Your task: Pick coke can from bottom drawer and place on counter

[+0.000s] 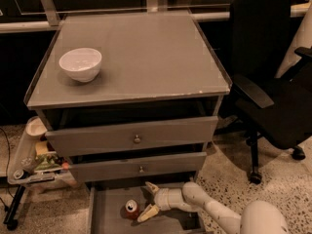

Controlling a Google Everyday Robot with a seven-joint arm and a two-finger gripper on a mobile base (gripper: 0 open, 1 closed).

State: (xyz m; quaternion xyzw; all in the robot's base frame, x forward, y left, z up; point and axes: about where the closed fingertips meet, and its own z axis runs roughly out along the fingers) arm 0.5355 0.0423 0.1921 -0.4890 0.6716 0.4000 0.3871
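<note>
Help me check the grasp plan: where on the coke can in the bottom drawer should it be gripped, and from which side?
Grip the coke can across its round side wall, mid-height, coming level from the right of view, where the gripper sits with jaws open. It stands upright on the bottom drawer floor, and the middle drawer above likely crowds a top-down reach.
</note>
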